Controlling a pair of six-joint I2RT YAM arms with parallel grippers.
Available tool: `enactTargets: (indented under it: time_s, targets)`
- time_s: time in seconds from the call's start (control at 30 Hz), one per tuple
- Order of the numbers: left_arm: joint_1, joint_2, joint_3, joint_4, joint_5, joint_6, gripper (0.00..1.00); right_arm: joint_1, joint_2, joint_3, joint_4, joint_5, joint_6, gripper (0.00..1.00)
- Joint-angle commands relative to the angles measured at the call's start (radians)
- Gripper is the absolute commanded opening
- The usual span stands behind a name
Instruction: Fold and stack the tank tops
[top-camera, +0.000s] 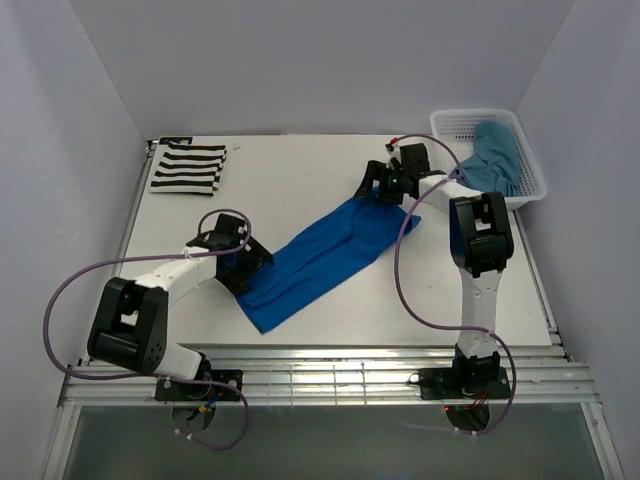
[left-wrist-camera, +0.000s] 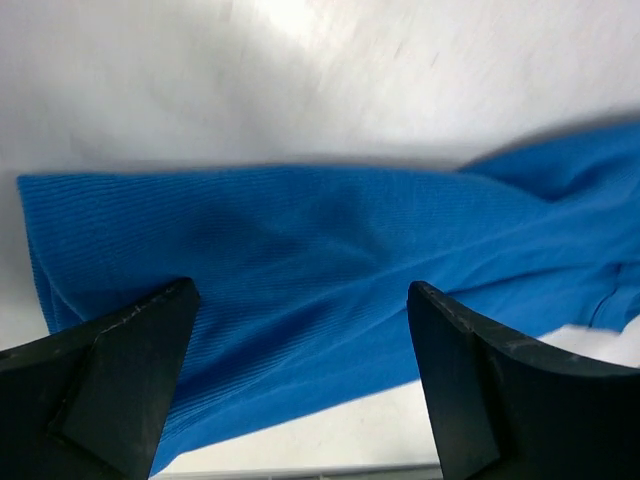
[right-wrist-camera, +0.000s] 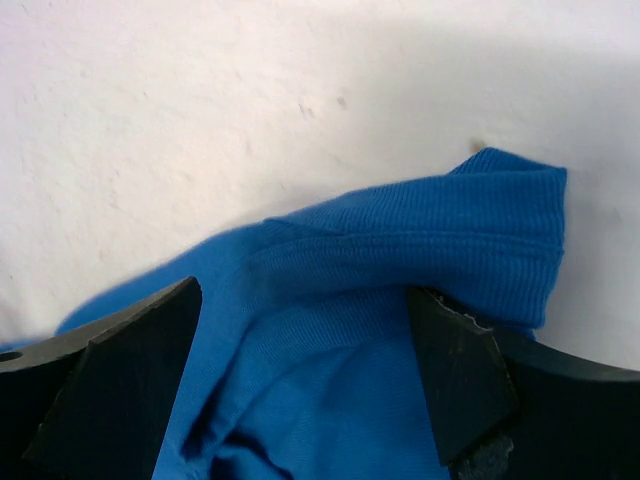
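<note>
Striped tank top (top-camera: 188, 167) looks folded; teal tank top (top-camera: 495, 155) waits in the basket (top-camera: 470, 117). Blue tank top (top-camera: 325, 255) lies beneath left gripper (top-camera: 245, 263) and right gripper (top-camera: 385, 185), both wide open, empty.

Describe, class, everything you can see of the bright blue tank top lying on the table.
The blue tank top is soft, fine-ribbed royal blue knit, lying on the white table as a long strip running diagonally from near left to far right. Its near hem is straight; its far end is rumpled, a hemmed strap bunched up. The left gripper stands over the hem end, the right gripper over the strap end, both with jaws open; contact is unclear.
</note>
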Motion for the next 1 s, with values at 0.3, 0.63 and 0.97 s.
enactTargets:
  time_s: [0.3,0.63,0.97]
  targets:
    - [-0.432,-0.221,-0.251,-0.253,0.063,-0.685,0.98,0.17,0.419,0.557,-0.064,0.002,0.085,0.9]
    - [-0.519,-0.255,-0.058,-0.386,-0.133,-0.728,0.98,0.228,0.406,0.691,-0.006,0.013,0.104,0.9]
    - [-0.523,-0.356,0.06,-0.515,-0.236,-0.593,0.98,0.259,0.106,0.673,-0.202,0.128,-0.011,0.9]
